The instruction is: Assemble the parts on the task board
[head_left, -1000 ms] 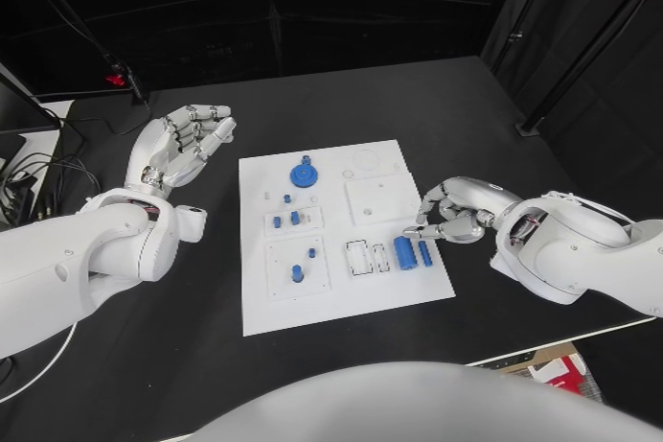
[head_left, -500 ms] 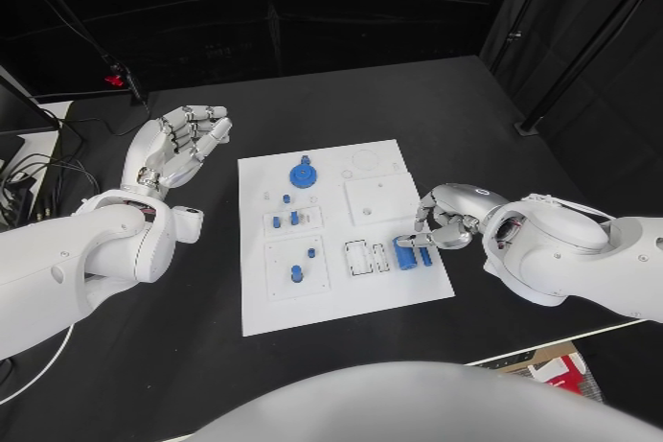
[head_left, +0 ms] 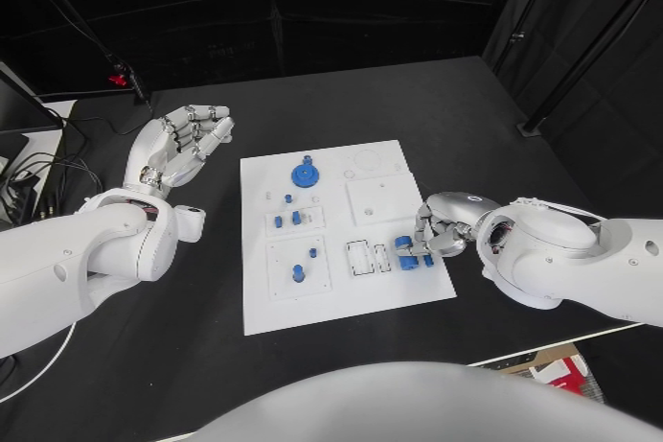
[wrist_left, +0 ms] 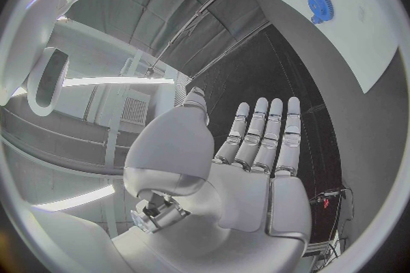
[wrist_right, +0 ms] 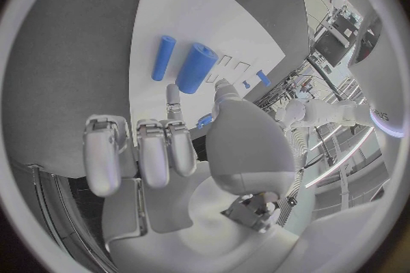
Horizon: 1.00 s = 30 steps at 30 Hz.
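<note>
A black, matte table (head_left: 415, 106) was seen carrying a flat white rectangular task board (head_left: 331, 303) near its middle, laid directly on the dark surface. Black cables (head_left: 28, 178) were draped at the table's far left edge, well apart from the board.

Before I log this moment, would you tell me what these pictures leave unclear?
- Head view: whether the right hand touches the thick blue cylinder; its own fingers cover the spot.
- Right wrist view: the fingertips end near that cylinder, but contact cannot be told.
- Head view: the small blue parts on the task board are too small to tell their shape.
</note>
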Tool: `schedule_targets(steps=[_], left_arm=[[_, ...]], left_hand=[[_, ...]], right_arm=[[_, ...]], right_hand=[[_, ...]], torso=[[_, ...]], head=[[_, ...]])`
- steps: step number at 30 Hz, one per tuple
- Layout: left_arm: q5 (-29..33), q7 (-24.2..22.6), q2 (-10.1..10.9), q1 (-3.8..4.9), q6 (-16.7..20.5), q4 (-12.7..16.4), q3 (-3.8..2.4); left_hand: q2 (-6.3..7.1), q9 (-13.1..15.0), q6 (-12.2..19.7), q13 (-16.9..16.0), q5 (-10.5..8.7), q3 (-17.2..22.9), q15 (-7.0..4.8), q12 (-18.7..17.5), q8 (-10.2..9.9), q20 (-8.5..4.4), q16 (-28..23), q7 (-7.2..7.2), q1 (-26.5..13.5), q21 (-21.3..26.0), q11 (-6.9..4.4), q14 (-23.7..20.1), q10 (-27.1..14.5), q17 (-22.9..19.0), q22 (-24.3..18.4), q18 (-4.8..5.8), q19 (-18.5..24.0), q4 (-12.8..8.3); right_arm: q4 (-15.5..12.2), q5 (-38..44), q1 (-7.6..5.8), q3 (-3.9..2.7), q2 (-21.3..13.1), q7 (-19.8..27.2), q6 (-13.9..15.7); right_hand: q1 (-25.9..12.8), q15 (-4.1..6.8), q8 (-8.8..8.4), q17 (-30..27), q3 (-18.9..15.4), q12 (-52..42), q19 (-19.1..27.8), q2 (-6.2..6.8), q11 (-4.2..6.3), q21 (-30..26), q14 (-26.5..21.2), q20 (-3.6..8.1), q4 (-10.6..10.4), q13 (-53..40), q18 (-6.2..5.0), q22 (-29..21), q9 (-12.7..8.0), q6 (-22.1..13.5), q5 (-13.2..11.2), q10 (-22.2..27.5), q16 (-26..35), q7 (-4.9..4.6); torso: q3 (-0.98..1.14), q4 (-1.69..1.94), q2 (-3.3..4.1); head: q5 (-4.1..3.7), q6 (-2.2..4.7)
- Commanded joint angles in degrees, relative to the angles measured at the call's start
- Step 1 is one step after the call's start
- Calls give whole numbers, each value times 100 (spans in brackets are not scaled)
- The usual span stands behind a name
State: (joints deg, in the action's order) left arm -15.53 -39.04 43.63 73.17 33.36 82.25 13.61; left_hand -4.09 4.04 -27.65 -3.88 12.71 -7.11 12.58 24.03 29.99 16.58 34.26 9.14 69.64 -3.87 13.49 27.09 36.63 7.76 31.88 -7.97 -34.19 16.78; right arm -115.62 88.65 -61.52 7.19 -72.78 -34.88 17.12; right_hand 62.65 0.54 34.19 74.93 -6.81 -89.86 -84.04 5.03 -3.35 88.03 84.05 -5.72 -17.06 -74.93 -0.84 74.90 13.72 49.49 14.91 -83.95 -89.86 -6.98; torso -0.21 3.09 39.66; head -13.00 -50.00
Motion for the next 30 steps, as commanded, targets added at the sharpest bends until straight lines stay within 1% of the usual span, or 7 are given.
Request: schedule_targets(steps=[1,6,11,17,22,28,30], left_arm=[[3,-131,2,6,-46,1,-5],[3,-132,2,3,-49,-1,-5],[3,-132,3,0,-50,-5,-5],[3,-132,0,-2,-55,-2,-5],[3,-134,-2,-3,-51,-4,-5],[3,-135,-7,-3,-51,-5,-5],[3,-135,-9,-3,-52,-5,-5]], left_hand=[[-53,-8,48,7,31,-42,-13,40,37,-4,34,670,4,-13,-3,-35,-54,-5,-6,16,-50,-7],[-53,-8,48,7,31,-42,-13,40,37,-4,34,670,4,-13,-3,-35,-54,-5,-6,16,-50,-7],[-53,-8,48,7,31,-42,-13,40,37,-4,34,670,4,-13,-3,-35,-54,-5,-6,16,-50,-7],[-53,-8,48,7,31,-42,-13,40,37,-4,34,670,4,-13,-3,-35,-54,-5,-6,16,-50,-7],[-53,-8,48,7,31,-42,-13,40,37,-4,34,670,4,-13,-3,-35,-54,-5,-6,16,-50,-7],[-53,-8,48,7,31,-42,-13,40,37,-4,34,670,4,-13,-3,-35,-54,-5,-6,16,-50,-7],[-53,-8,48,7,31,-42,-13,40,37,-4,34,670,4,-13,-3,-35,-54,-5,-6,16,-50,-7]], right_arm=[[22,73,3,1,55,-221,-352],[52,74,13,1,132,-219,-372],[84,70,17,2,213,-222,-389],[150,11,21,2,322,-279,-528],[232,-32,33,2,435,-338,-648],[366,-76,76,2,577,-428,-799],[388,-81,115,2,603,-447,-824]], right_hand=[[-64,28,38,1507,44,-14,-484,-13,54,10,595,25,6,-1507,29,1435,15,2,-45,-605,-14,47],[-76,30,50,1507,49,-14,-478,-21,58,1,595,26,6,-1507,26,1432,26,6,-57,-605,-14,51],[-97,33,70,1507,61,-14,-477,-47,64,0,595,30,7,-1507,26,1431,42,15,-58,-605,-14,58],[-133,40,89,1507,77,-14,-473,-100,71,-6,595,36,9,-1507,24,1429,63,16,-84,-605,-14,65],[-155,42,89,1507,81,-14,-474,-124,73,-6,595,38,10,-1507,24,1429,69,2,-102,-605,-14,65],[-121,37,88,1507,121,-14,-473,-237,72,-6,595,39,23,-1507,24,1429,89,-38,-51,-605,-14,62],[-72,35,86,1507,135,-14,-474,-279,70,-4,595,37,28,-1507,25,1429,97,-56,-23,-605,-14,59]], torso=[[2,2,-1],[2,-6,0],[0,-2,3],[0,3,3],[-1,-1,1],[-6,4,-4],[-2,2,1]], head=[[9,0],[26,0],[29,0],[32,0],[39,0],[28,0],[33,0]])
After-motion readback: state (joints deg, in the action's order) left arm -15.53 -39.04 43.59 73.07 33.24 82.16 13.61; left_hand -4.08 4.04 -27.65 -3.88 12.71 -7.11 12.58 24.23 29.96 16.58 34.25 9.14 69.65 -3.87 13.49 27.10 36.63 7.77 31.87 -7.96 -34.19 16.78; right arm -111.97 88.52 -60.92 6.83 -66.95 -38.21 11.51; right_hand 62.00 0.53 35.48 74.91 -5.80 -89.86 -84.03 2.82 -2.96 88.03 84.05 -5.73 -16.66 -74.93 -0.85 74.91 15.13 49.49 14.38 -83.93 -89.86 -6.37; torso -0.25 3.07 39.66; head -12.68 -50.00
